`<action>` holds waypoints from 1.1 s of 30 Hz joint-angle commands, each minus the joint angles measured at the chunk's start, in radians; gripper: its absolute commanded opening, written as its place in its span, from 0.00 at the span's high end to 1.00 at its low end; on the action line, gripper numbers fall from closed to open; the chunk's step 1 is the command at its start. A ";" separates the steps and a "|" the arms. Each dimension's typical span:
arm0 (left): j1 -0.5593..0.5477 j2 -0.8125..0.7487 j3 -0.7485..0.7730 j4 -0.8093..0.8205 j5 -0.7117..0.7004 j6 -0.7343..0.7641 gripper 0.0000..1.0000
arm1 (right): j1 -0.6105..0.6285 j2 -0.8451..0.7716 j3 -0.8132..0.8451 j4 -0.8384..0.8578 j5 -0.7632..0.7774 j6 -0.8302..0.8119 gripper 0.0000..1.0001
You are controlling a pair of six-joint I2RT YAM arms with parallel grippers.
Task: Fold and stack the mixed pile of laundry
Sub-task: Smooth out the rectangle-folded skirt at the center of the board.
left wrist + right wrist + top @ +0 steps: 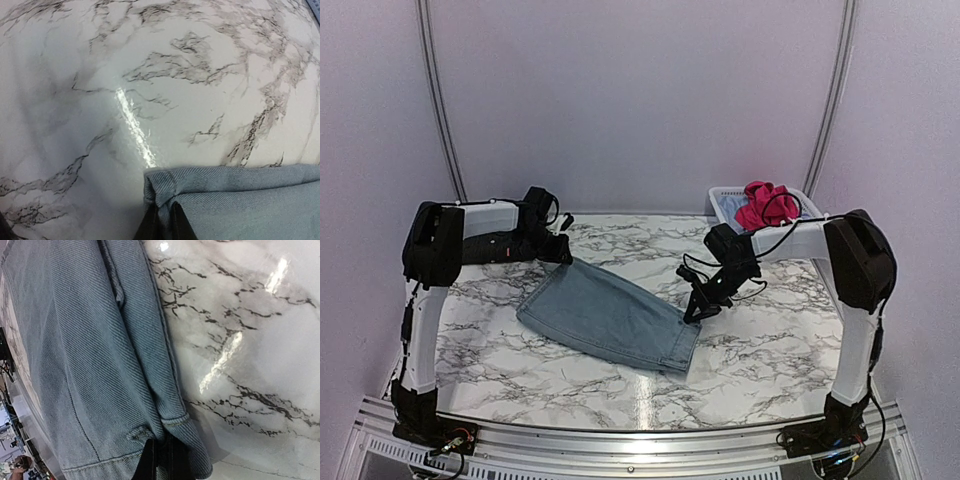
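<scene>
Garment: the light blue denim piece (608,317) lies flat and slantwise mid-bench, I judge it partly folded
My left tool (160,220): pinching the far-left corner of the denim, fingers nearly together on the cloth
My right tool (162,460): pressed together on the far-right hem corner
Rest of the pile: a pink-red piece (765,205) heaped in the white basket (725,195) at the far right of the marble bench (770,360)
Doing it well: I should lift both corners evenly; keep the cloth taut between them; lay edge onto edge; let go only once it lies flat
</scene>
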 commanded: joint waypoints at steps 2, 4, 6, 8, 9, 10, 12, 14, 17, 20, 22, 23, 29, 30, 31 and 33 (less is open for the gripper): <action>0.015 -0.056 0.002 0.025 -0.125 -0.065 0.58 | -0.003 0.062 -0.028 0.014 0.087 -0.015 1.00; 0.015 -0.133 -0.043 0.036 -0.157 -0.071 0.25 | -0.003 0.057 -0.071 0.025 0.085 -0.013 1.00; 0.015 -0.223 -0.118 0.039 -0.158 -0.077 0.11 | 0.000 0.043 -0.125 0.038 0.081 -0.007 1.00; 0.010 -0.330 -0.217 0.050 -0.137 -0.102 0.05 | 0.002 0.011 -0.202 0.055 0.070 0.007 1.00; 0.006 -0.383 -0.281 0.067 -0.125 -0.123 0.02 | 0.005 -0.011 -0.235 0.064 0.062 0.019 1.00; -0.001 -0.436 -0.342 0.076 -0.110 -0.136 0.01 | 0.009 -0.035 -0.271 0.076 0.054 0.030 1.00; -0.042 -0.530 -0.470 0.082 -0.105 -0.157 0.01 | 0.023 -0.091 -0.341 0.094 0.042 0.055 1.00; -0.103 -0.624 -0.599 0.098 -0.101 -0.184 0.01 | 0.043 -0.134 -0.404 0.108 0.029 0.082 1.00; -0.236 -0.694 -0.772 0.151 -0.120 -0.261 0.01 | 0.077 -0.197 -0.489 0.146 -0.026 0.135 1.00; -0.305 -0.707 -0.911 0.246 -0.133 -0.374 0.01 | 0.111 -0.255 -0.557 0.191 -0.091 0.194 1.00; -0.309 -0.689 -0.954 0.295 -0.147 -0.416 0.01 | 0.130 -0.280 -0.590 0.210 -0.142 0.216 1.00; -0.309 -0.669 -0.952 0.305 -0.170 -0.417 0.01 | 0.141 -0.292 -0.604 0.225 -0.168 0.226 1.00; -0.296 -0.397 -0.697 0.223 -0.257 -0.292 0.01 | 0.203 -0.294 -0.616 0.356 -0.317 0.297 1.00; -0.291 -0.345 -0.635 0.198 -0.269 -0.264 0.01 | 0.209 -0.277 -0.594 0.370 -0.334 0.301 1.00; -0.286 -0.300 -0.577 0.179 -0.280 -0.239 0.01 | 0.216 -0.257 -0.563 0.373 -0.352 0.301 1.00; -0.270 -0.232 -0.470 0.148 -0.303 -0.177 0.01 | 0.219 -0.228 -0.500 0.358 -0.380 0.297 0.92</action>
